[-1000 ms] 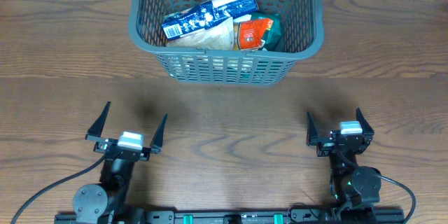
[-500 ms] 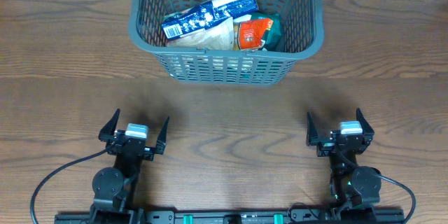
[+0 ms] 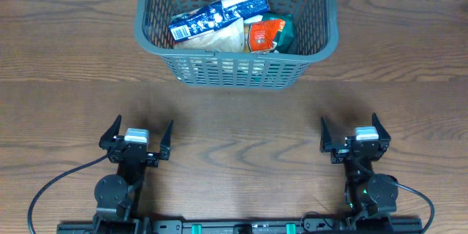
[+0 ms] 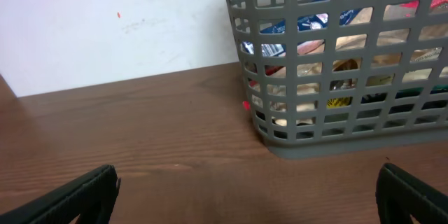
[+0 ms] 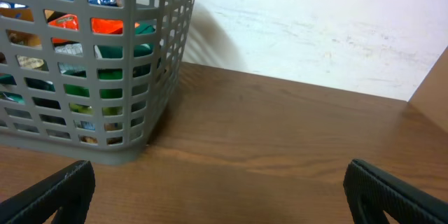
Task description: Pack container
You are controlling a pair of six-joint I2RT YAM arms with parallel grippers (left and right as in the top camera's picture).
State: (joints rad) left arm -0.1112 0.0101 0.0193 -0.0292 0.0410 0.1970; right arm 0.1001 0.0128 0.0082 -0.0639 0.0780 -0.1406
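The container, a dark grey lattice basket [image 3: 325,40], stands at the back middle of the table. Inside lie a blue and white packet [image 3: 216,16] and an orange and green packet [image 3: 267,34], over other packets. The basket also shows in the left wrist view [image 4: 336,140] and the right wrist view [image 5: 105,150]. My left gripper [image 3: 136,134] is open and empty near the front left, well short of the basket; its view [image 4: 248,192] shows bare wood between the fingers. My right gripper [image 3: 349,130] is open and empty at the front right, with bare wood in its view [image 5: 217,189].
A white wall [image 4: 105,28] rises behind the table's far edge. Both arm bases sit at the table's front edge. Brown wood table [image 3: 241,124] lies between the grippers and the basket.
My left gripper has shifted slightly, still open. The right arm and the basket have not moved.
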